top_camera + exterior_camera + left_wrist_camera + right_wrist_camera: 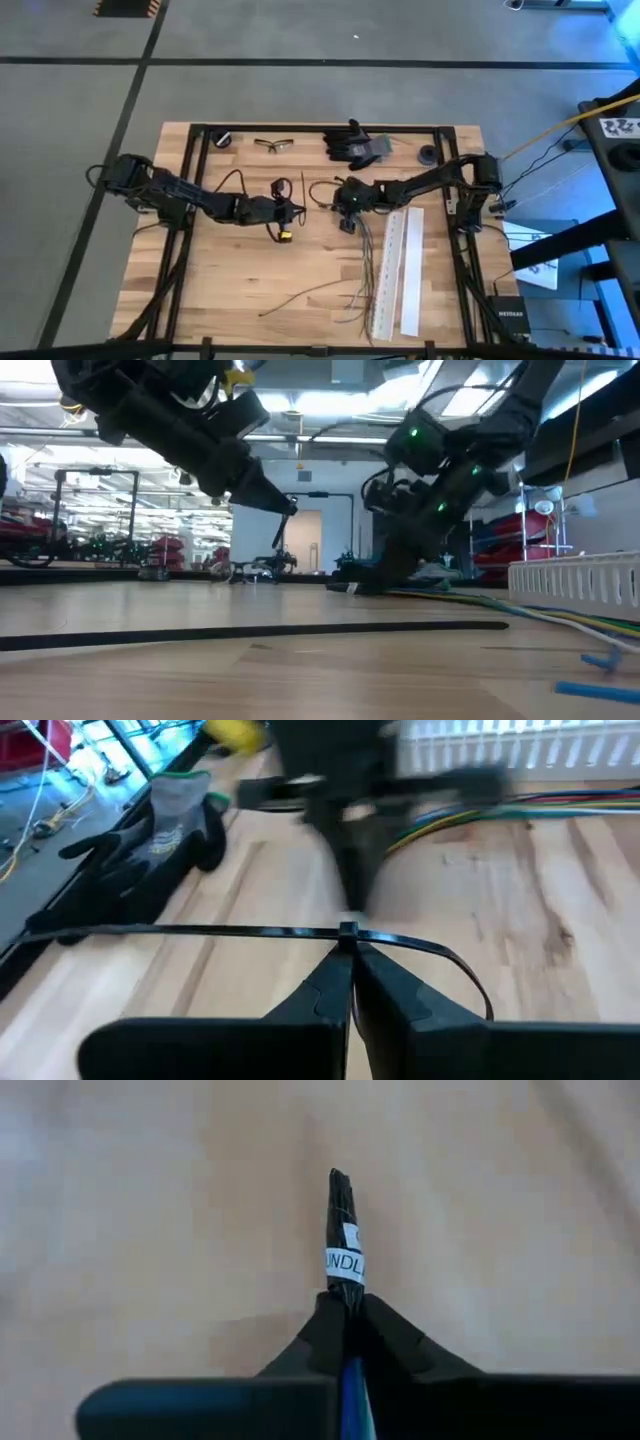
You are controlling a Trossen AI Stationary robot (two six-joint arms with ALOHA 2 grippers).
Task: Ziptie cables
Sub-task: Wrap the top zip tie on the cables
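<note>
The cables (365, 262) are a bundle of thin coloured wires running from my right gripper (345, 205) toward the table's near edge. That gripper is shut on the bundle's taped end (343, 1230). My left gripper (290, 205) hovers just left of it, above the table, shut on a black zip tie (200, 930). The tie's strap stretches out to one side and curls in a loop (470, 980) on the other. One loose cable (305, 293) lies alone near the front edge. My left gripper pinches the zip tie at its small head (347, 931) between its two fingertips (330, 975). The fingers slant down from the table's left and lie across the strap. The tie is held clear of the table. My right gripper pinches the bundle just behind its black-taped end with the white label (344, 1266), and the tip sticks out past the fingertips (385, 1335). The fingers run along the bundle, slanting down from the table's right. The bundle's remaining length (470, 598) trails on the table.
Two long white strips, one perforated and one plain, lie right of the cables. Black gloves (355, 146), safety glasses (273, 144) and two dark tape rolls (222, 138) (428, 155) sit along the far edge. A black frame (190, 200) borders the wooden top.
</note>
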